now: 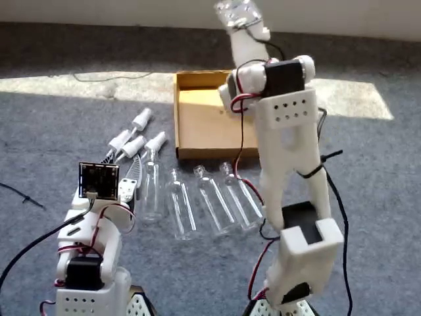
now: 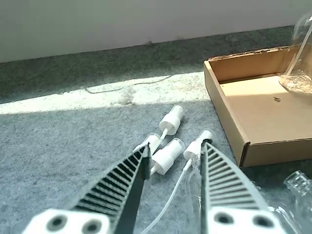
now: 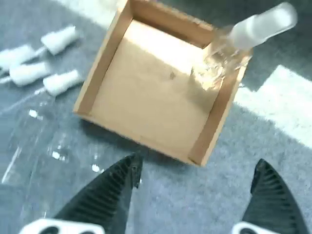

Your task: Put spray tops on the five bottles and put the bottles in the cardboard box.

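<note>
Left gripper: jaws apart, nothing held. It sits low over the carpet on the box's open-floor side, pointing toward the middle spray tops of the cluster. Right gripper: jaws spread wide, empty, above the box's near wall.

Risks, as a judgement:
- The tops lie bunched w/ their dip tubes crossing. If the left jaws close here they could pinch a neighbour's tube or shove the cluster away from the box.
- The clear bottle just under those jaws is round and lying flat. A nudge prob. rolls it into the next one.
- The capped bottle is in the box's far corner; can't tell if it's upright or leaning. A bump to the box, or another bottle dropped beside it, could topple it.

Count:
- Bottles: 5 total. 1 capped inside the box, 4 uncapped lying side by side on the carpet, just off the box's near wall.
- Spray tops: 4 loose beside the box's left wall, plus 1 fitted.
- Boxes: 1.
- Arms: 2.
</note>
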`<state>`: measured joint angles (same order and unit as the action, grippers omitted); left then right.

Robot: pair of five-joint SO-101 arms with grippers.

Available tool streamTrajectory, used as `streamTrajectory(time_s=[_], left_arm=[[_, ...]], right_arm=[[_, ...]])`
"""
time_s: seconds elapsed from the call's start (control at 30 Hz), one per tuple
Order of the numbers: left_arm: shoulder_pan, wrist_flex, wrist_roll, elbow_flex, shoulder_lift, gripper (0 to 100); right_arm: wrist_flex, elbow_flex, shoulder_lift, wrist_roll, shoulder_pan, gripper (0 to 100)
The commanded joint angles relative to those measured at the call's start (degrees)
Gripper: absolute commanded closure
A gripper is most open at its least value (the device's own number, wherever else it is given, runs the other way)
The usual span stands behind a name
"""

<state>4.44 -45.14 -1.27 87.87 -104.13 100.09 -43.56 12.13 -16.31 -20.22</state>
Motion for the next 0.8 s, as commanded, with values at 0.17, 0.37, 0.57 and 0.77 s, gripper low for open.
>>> streamTrajectory(time_s=[0.17, 0.37, 0.57, 0.77], left_arm=[[0.57, 1.05, -0.26, 0.04, -0.48, 83], [0.57, 1.05, -0.26, 0.13, -0.48, 83], [0.57, 1.05, -0.26, 0.13, -0.48, 83], [0.48, 0.97, -0.26, 0.13, -0.48, 83]], right_arm=[[-13.85, 59.74, -24.75, -9.14, -1.10, 68.9], [-24.57, 72.48, -26.42, -6.68, -1.80, 68.8], [-30.29, 73.98, -26.42, 2.20, -1.98, 68.8], [-34.33, 73.98, -26.33, 5.10, -5.85, 68.8]])
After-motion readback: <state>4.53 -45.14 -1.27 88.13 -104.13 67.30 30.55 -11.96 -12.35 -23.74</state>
